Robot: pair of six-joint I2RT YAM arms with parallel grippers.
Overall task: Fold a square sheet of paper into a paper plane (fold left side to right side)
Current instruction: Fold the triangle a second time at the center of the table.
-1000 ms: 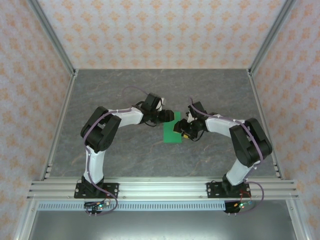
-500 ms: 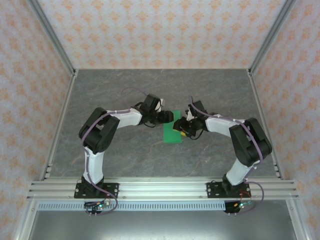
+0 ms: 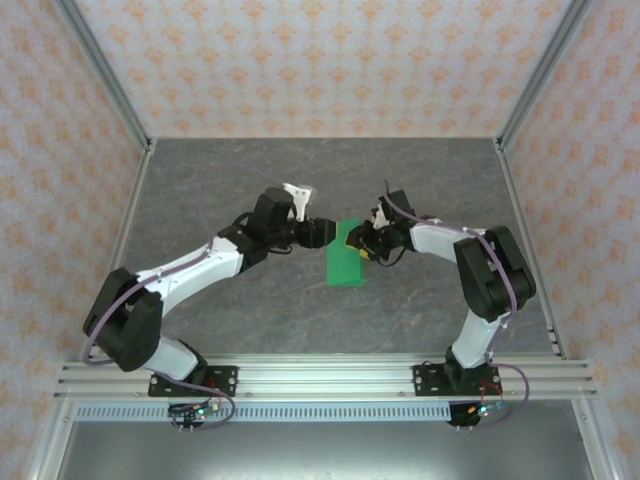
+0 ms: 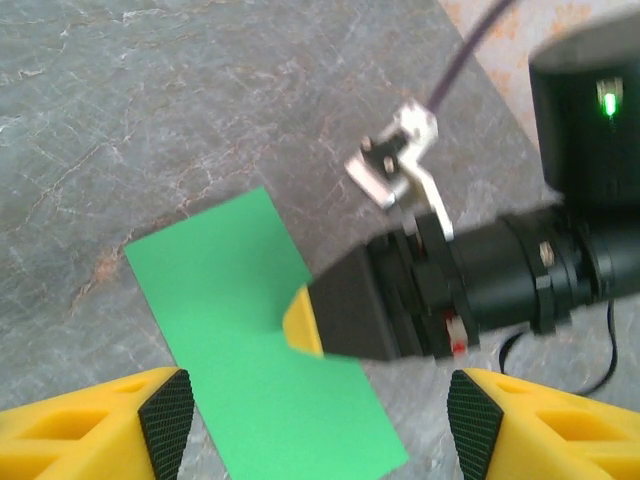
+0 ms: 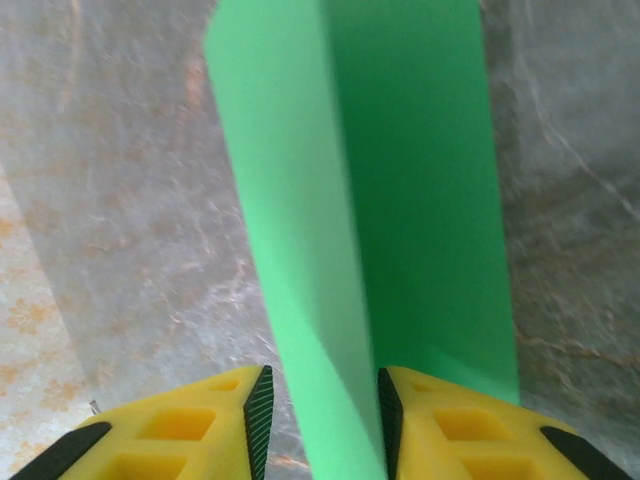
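The right gripper (image 5: 322,405) is straddling a raised flap of the square sheet of paper (image 5: 420,190). Its pads are running off the bottom of the wrist view, so I cannot tell whether they are pinching it. From above, the flap is barely showing. The left gripper (image 4: 318,415) is hovering wide open beside the sheet's far left corner, with the sheet lying mid-table (image 3: 240,180).

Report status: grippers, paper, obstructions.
Left gripper open, empty, over the square sheet of paper. Right gripper astride its raised flap, grip unconfirmed. Sheet creased lengthwise. Nothing blocking the fold.
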